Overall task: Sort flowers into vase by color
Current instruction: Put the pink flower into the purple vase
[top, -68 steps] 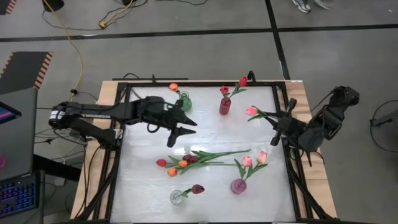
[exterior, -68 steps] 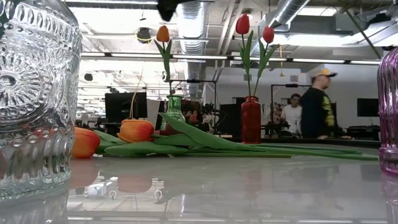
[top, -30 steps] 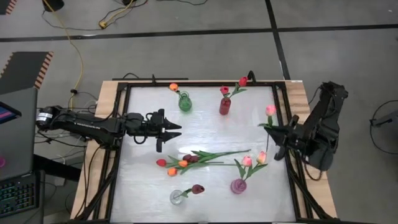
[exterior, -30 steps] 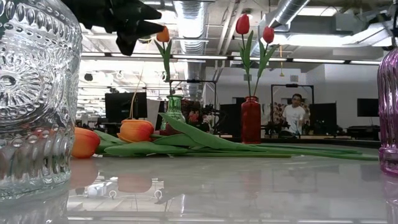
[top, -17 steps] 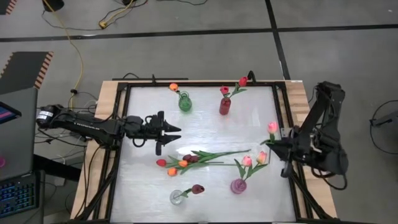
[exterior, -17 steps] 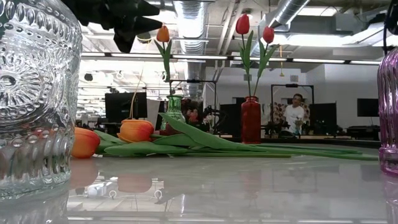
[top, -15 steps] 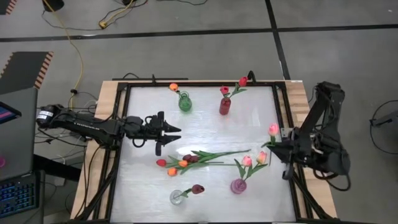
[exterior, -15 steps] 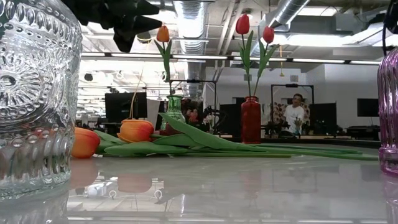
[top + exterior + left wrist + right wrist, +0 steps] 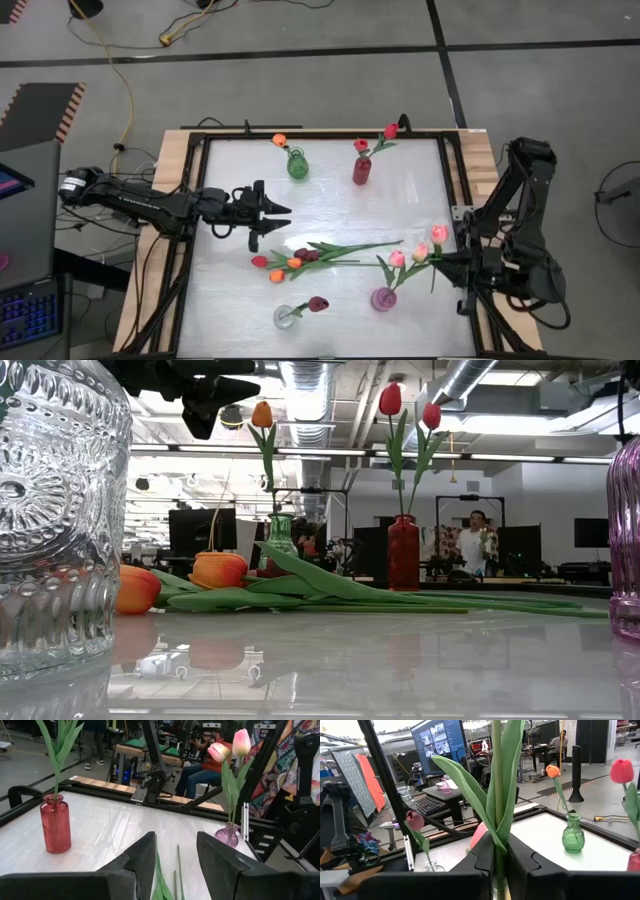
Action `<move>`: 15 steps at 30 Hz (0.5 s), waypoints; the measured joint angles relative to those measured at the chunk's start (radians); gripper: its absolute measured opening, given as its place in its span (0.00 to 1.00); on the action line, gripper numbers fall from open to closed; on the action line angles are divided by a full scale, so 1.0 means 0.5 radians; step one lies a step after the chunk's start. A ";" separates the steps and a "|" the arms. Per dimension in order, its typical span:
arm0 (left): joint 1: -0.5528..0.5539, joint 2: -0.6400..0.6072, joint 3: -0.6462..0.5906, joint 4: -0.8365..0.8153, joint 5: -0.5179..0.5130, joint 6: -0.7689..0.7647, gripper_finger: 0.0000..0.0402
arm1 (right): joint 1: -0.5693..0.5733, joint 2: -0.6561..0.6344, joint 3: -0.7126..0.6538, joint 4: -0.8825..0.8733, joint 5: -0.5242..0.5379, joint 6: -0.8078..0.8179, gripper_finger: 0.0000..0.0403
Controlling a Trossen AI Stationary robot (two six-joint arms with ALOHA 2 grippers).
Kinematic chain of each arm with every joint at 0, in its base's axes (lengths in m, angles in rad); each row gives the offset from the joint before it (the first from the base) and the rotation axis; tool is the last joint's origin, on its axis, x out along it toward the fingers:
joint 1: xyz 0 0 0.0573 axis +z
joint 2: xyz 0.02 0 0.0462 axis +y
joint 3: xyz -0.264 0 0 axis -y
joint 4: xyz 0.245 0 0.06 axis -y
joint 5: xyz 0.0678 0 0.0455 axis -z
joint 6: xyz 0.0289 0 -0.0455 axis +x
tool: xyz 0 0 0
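Right gripper [image 9: 437,258]: at the table's right edge, clamped on a pink flower [image 9: 439,234] stem; head cut off in wrist view.
Left gripper [image 9: 280,217]: fingers apart, empty, above the loose flowers [image 9: 300,258] mid-table.
Purple vase [image 9: 384,298]: mostly cropped in low view.

Open glass mid-frame, clutter below

My way is clear across the table [image 9: 330,205] centre; loose tulips [image 9: 300,258] block lower centre, the purple vase [image 9: 383,298] and clear vase [image 9: 285,317] crowd the bottom.
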 joint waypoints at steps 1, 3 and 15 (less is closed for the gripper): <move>0.000 0.000 0.000 0.000 0.000 0.000 0.33 | 0.000 0.031 0.000 0.039 0.000 0.000 0.14; 0.000 0.000 0.000 0.000 0.000 0.000 0.33 | 0.000 0.086 0.000 0.102 0.000 0.001 0.14; 0.000 0.000 0.000 -0.002 0.001 0.000 0.33 | -0.093 0.352 0.000 0.366 -0.073 0.022 0.14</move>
